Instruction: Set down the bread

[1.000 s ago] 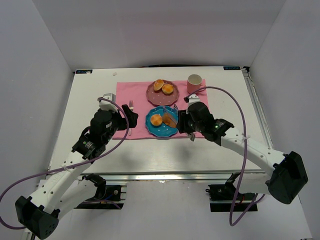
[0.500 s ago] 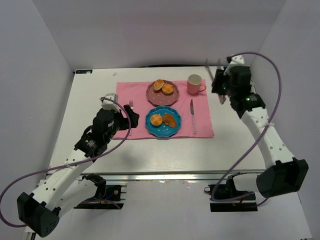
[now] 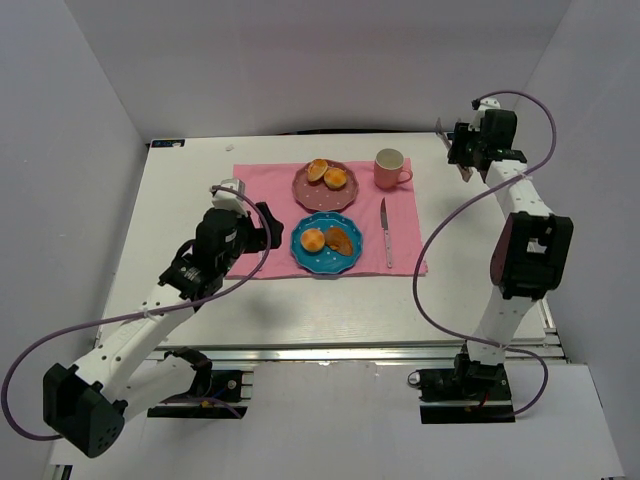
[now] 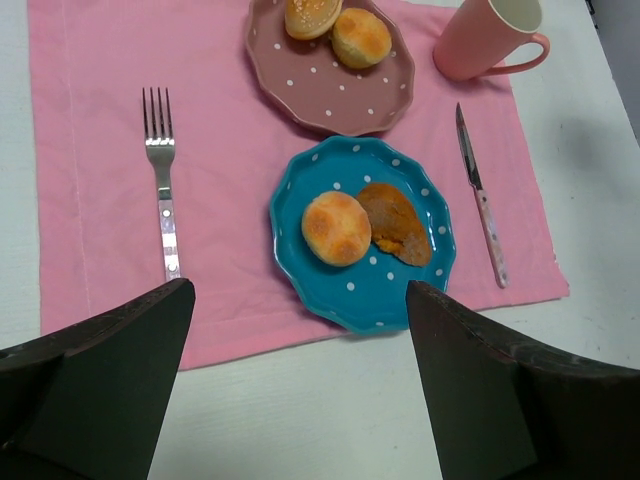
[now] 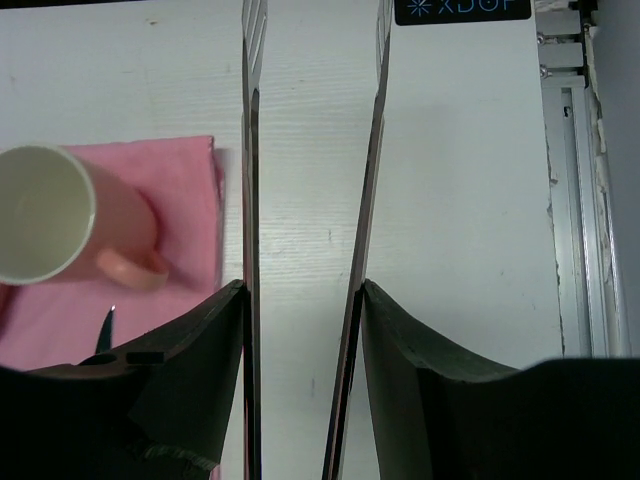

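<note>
Four pieces of bread (image 4: pixel 337 228) are plated: two rolls (image 4: pixel 362 36) on the pink plate (image 4: pixel 340 98), and a round roll (image 3: pixel 312 239) and longer pastry (image 4: pixel 396 224) touching on the blue plate (image 4: pixel 378 300). The right fingers (image 3: pixel 462 150), beside that plate a second ago, have swung to the counter's (image 3: pixel 180 200) far corner, part open and holding tongs, so placing looks finished. The left fingers (image 3: pixel 262 228) hover apart, empty. Only the left wrist view shows the fork (image 4: pixel 160 180), which the arm hides from above.

blue plate (image 3: pixel 325 266): two bread pieces (image 3: pixel 313 239) | pink plate (image 3: pixel 316 199): two more | right claw (image 3: pixel 455 150): far corner, part open
</note>
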You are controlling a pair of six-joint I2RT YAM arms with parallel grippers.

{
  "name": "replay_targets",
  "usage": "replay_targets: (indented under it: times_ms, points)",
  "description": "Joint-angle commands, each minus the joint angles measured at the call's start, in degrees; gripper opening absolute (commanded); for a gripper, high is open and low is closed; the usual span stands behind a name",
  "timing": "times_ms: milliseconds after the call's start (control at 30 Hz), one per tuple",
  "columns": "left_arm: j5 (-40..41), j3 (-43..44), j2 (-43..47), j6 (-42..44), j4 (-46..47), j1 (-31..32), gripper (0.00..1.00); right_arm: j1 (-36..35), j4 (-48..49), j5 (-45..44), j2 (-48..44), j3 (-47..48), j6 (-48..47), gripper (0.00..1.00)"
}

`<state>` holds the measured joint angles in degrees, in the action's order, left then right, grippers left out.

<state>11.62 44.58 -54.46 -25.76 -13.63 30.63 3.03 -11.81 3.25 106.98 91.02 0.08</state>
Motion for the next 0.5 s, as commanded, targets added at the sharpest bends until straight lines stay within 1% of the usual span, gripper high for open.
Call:
replay_targets:
  times_ms: [0,133,267,467]
  points:
    - [1.2,2.2,-1.4,1.4,1.7,0.0,0.98,1.4,3.8,2.4,4.3,6.4,-1.7,0.54]
    - [1.9,2.7,-2.8,1.9,1.8,0.0,0.98,2.1,3.6,0.8,12.4,10.3,-1.9,0.55]
    - [2.2,3.7,-4.3,2.6,1.8,0.0,0.98,2.9,4.0,0.5,17.0,11.1,-2.4,0.55]
    - [2.1,2.6,-4.9,2.8,3.5,0.0,0.98,3.2,4.0,0.2,22.0,12.2,-3.3,0.56]
